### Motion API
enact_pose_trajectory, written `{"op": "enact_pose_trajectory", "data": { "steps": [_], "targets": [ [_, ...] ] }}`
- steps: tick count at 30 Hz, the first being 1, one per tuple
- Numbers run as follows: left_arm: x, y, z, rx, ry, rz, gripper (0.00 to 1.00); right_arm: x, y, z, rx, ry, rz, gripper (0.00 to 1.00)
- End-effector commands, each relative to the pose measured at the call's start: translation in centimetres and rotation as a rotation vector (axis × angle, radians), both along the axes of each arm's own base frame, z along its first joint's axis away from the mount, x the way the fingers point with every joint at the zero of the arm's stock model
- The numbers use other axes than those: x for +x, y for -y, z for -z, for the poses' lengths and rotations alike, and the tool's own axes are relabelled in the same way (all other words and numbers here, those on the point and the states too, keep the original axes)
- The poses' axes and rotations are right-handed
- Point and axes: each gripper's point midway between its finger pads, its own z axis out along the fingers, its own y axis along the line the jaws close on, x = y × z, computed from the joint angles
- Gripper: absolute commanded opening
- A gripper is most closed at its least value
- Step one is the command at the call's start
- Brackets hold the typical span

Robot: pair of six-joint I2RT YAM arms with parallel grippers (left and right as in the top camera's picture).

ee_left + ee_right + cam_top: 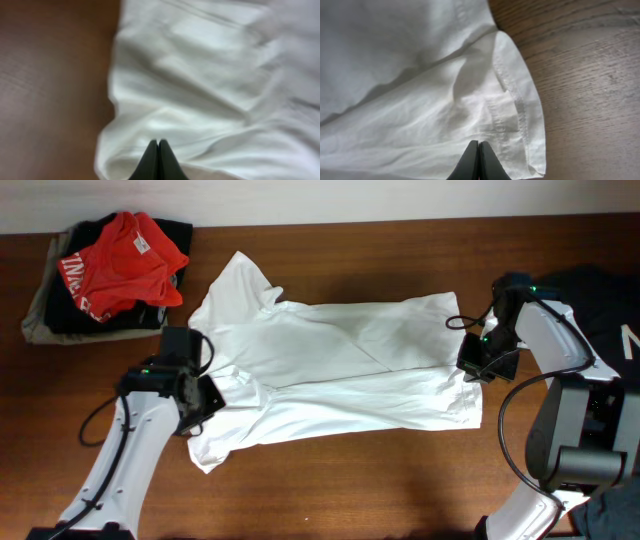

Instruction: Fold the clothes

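Two pincers: my left pincer (159,144) and right pincer (479,143), both pressed together.
White T-shirt (340,370): spread across the middle of the tabletop (330,490), hem toward its right edge.
Risk: the thin hem slipping out and bunching the fold, if I've barely caught it.

One white T-shirt (340,370), one red garment (125,260), two hands (205,395) (470,368)

The shirt (340,365) covers the middle of the counter (350,490). At 6 o'clock bare wood runs wide between the two arms, an open way in. At 12 o'clock a narrower bare strip lies above the shirt. At 10 o'clock a pile (110,275) of red and dark clothes fills the corner, with a bare gap beside the sleeve. At 3 o'clock the right arm (555,330) and a black garment (605,295) crowd the edge. At 8 o'clock the left arm (130,440) slants across.
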Motion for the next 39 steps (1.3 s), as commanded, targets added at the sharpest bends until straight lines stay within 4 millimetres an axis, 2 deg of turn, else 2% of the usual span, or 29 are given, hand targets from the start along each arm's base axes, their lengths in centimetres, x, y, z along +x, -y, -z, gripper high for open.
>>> {"op": "enact_pose_trajectory", "data": {
  "steps": [1, 4, 8, 12, 15, 19, 24, 29, 33, 37, 39],
  "targets": [
    [2.8, 1.3, 0.8, 0.005, 0.069, 0.081, 0.0, 0.4, -1.5, -0.4, 0.027, 0.013, -0.085, 0.04],
    [4.1, 2.3, 2.5, -0.023, 0.067, 0.118, 0.0, -0.2, -2.5, -0.3, 0.03, -0.011, -0.113, 0.04],
    [4.6, 2.6, 5.9, -0.025, 0.0, 0.138, 0.0, -0.5, -4.0, 0.2, 0.029, -0.013, -0.16, 0.04],
    [4.9, 2.4, 7.7, -0.012, -0.026, 0.152, 0.0, -0.3, -5.3, 0.4, 0.023, -0.001, -0.191, 0.04],
    [5.9, 2.4, 7.9, 0.004, 0.005, 0.19, 0.0, -0.3, -5.4, 0.5, 0.004, -0.003, -0.207, 0.04],
    [6.9, 0.9, 7.7, 0.091, 0.04, 0.168, 0.0, -0.6, -4.6, 0.7, -0.045, -0.019, -0.21, 0.04],
    [6.9, -0.4, 7.6, 0.141, 0.038, 0.144, 0.0, -1.5, -4.0, 1.5, -0.078, -0.047, -0.19, 0.04],
    [7.1, -1.1, 7.5, 0.149, 0.044, 0.125, 0.01, -2.5, -4.0, 3.1, -0.079, -0.064, -0.172, 0.04],
    [7.1, -1.4, 7.6, 0.148, 0.043, 0.117, 0.0, -2.5, -3.9, 3.9, -0.08, -0.054, -0.163, 0.04],
    [6.9, -1.3, 8.4, 0.144, 0.021, 0.12, 0.0, -2.2, -3.9, 3.9, -0.083, -0.041, -0.144, 0.04],
    [6.5, -1.3, 9.4, 0.142, -0.01, 0.122, 0.01, -1.9, -3.9, 4.0, -0.084, -0.03, -0.144, 0.04]
  ]
}}
